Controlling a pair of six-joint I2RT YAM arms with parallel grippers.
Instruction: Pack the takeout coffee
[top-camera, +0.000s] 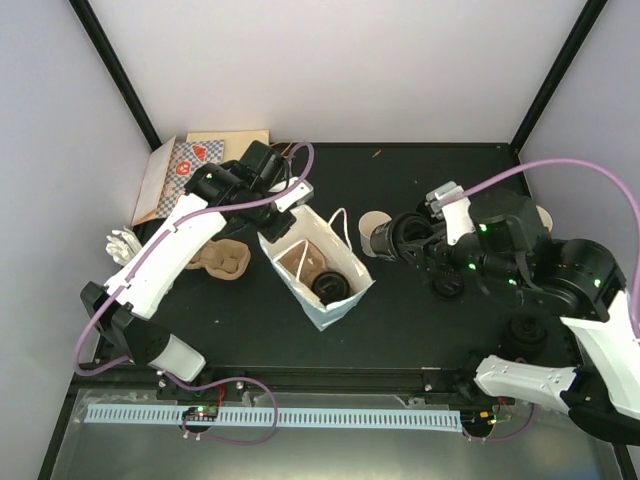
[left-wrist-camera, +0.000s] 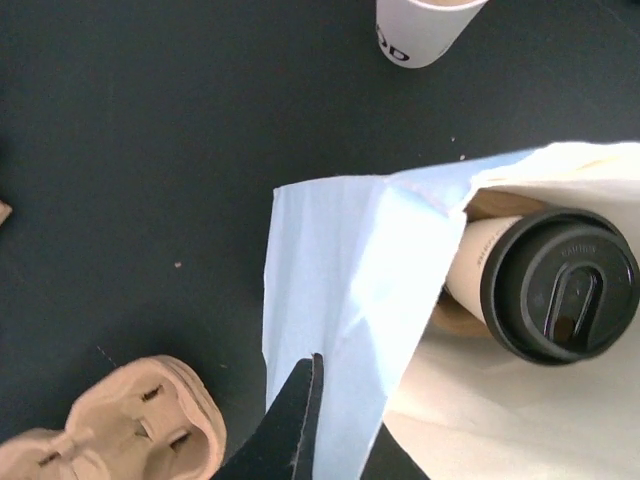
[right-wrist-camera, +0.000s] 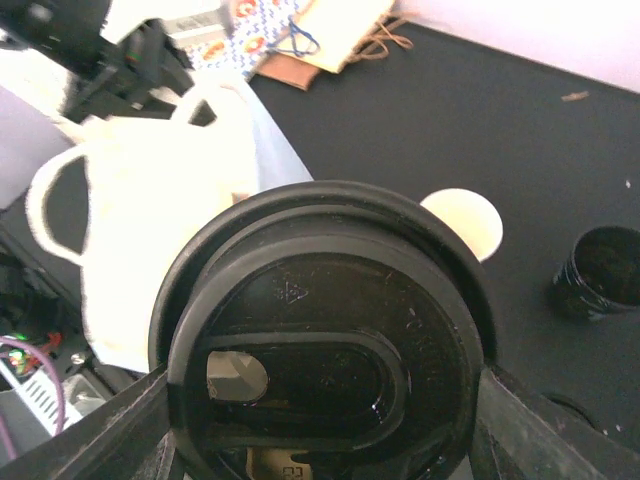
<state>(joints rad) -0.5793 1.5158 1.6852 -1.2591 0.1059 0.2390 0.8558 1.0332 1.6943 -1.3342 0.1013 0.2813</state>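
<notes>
Top view: left tool (top-camera: 288, 205) clenched on the rim of the light blue bag (top-camera: 322, 305), which stands open mid-counter (top-camera: 420, 180). Bagged cup (top-camera: 330, 285) with black lid sits inside it. Right tool (top-camera: 400, 240) grasps the held cup (top-camera: 380, 239) on its side, just right of the bag. Unlidded cup (top-camera: 372, 219) just behind it. Cardboard carrier (top-camera: 222, 262) left of the bag.

Left wrist: tool (left-wrist-camera: 303, 405) pinched on the bag (left-wrist-camera: 340, 280) edge. Bagged cup (left-wrist-camera: 555, 295) in the bag, lid facing the camera. Carrier (left-wrist-camera: 130, 435) at lower left, unlidded cup (left-wrist-camera: 425, 25) at the top.

Right wrist: tool (right-wrist-camera: 320, 440) clamps the held cup (right-wrist-camera: 320, 330), lid filling the view. Bag (right-wrist-camera: 170, 190) behind it, unlidded cup (right-wrist-camera: 465, 222) to the right.
</notes>
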